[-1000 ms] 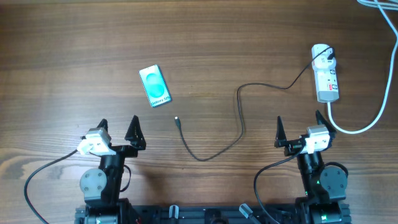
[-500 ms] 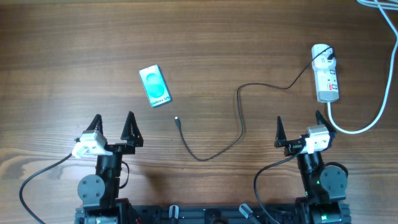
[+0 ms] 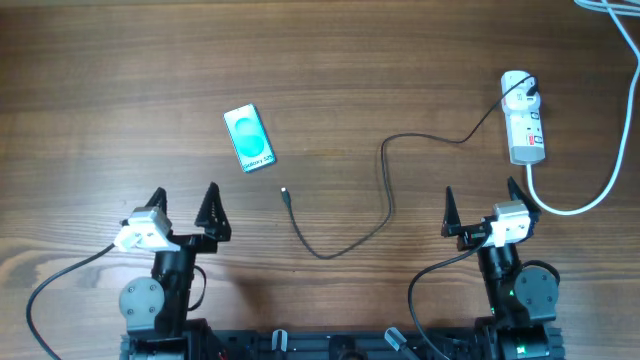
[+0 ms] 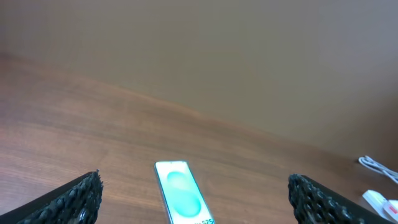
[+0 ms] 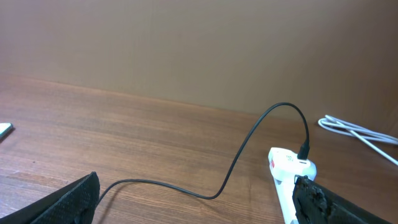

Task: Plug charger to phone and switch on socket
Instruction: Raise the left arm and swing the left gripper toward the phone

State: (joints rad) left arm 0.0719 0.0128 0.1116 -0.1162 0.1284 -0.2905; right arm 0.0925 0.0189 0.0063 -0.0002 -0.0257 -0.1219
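Observation:
The phone (image 3: 249, 138), teal screen up, lies left of centre on the wooden table (image 3: 120, 80). The charger (image 3: 388, 205), a thin black cable, snakes from its free tip (image 3: 284, 192) to the black plug (image 3: 530, 95), which sits in the white socket (image 3: 523, 120) at the right. My left gripper (image 3: 185, 193) is open, near the front edge and short of the phone. In the left wrist view the phone (image 4: 182, 198) lies ahead between the fingers (image 4: 71, 202). My right gripper (image 3: 480, 192) is open in front of the socket (image 5: 289, 168); the charger (image 5: 249, 149) curves past it.
A thick white cord (image 3: 600, 195) loops from the socket's near end and runs up along the right edge of the table. More white cord (image 5: 360, 134) lies behind the socket in the right wrist view. Both arm bases stand at the front edge.
My left gripper has risen slightly, still open. The right arm, phone, charger and socket have not moved.

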